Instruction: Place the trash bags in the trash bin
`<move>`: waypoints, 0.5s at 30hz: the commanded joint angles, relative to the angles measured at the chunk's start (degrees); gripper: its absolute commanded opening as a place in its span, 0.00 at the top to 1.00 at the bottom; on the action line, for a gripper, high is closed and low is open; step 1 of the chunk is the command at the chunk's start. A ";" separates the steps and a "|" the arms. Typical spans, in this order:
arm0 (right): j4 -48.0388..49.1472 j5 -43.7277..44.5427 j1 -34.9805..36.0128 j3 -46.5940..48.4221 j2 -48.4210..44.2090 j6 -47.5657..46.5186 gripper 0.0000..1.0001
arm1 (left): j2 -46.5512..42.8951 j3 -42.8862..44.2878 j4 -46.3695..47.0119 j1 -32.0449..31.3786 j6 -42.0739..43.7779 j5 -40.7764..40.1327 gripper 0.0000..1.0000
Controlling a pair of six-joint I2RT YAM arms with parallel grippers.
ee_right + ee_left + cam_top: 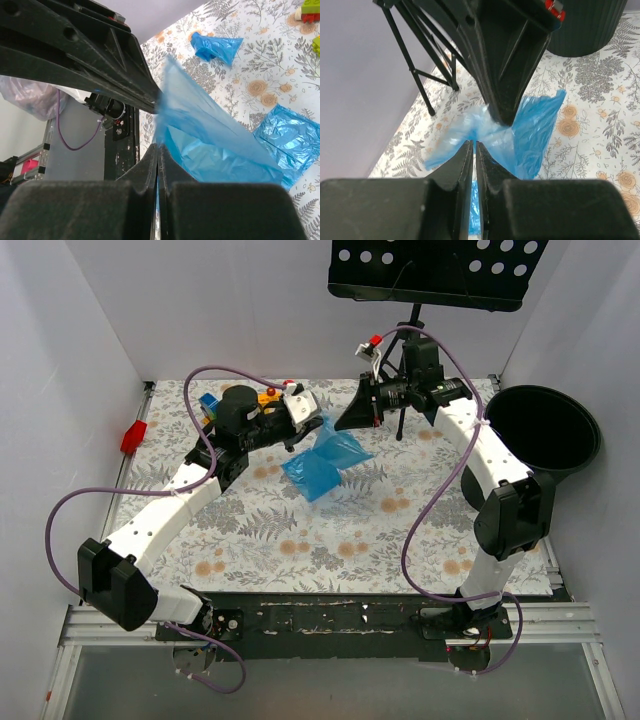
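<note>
- Between the two arms, over the far middle of the table [300, 550], one trash bag [335, 452] is held up as a loose blue sheet.
- By the left gripper [474, 150] one edge of the film is loosely held, jaws slightly parted.
- By the right gripper [157, 152] the same sheet is pinched just beside it, jaws pressed together.
- At the far right, well apart from the bag, the trash bin [545, 430] is seen.
- One pinch is judged sufficient; the left hold is best released before the carry, lest the film be torn.
- Release should be made only once the hanging film is above the rim.
- On the table a small wad [215, 47] and a folded bag [287, 140] are left.
</note>
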 commanded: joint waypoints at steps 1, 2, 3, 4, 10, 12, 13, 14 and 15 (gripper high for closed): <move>5.75 -3.04 -1.15 -1.59 -3.09 4.19 0.99 | -1.53 1.38 -2.34 0.22 0.50 -5.02 0.91; 6.02 -2.78 -1.50 -1.77 -3.27 4.64 0.99 | -1.79 1.38 -2.61 0.22 0.33 -5.64 0.87; 6.02 -2.60 -1.59 -2.03 -3.53 4.55 0.99 | -2.06 1.46 -3.05 0.22 0.06 -5.91 0.82; 6.20 -2.52 -1.85 -2.29 -3.80 4.55 0.99 | -2.41 1.55 -3.49 0.22 -0.46 -5.73 0.80; 6.72 -2.60 -2.03 -3.00 -4.15 4.82 0.99 | -1.02 3.39 -5.77 0.22 -7.04 2.60 0.55; 6.90 -2.43 -1.94 -3.09 -4.24 5.08 0.99 | 0.83 5.15 -5.95 0.22 -10.29 4.63 0.51; 6.81 -2.51 -2.03 -3.09 -4.33 5.17 0.99 | 1.71 5.77 -5.95 0.22 -10.92 5.68 0.50; 6.90 -2.69 -2.03 -3.09 -4.42 5.26 0.99 | 2.41 6.29 -5.69 0.22 -11.19 6.82 0.50; 6.81 -2.60 -2.03 -3.26 -4.50 5.34 0.99 | 3.12 6.56 -5.08 0.22 -11.80 7.44 0.50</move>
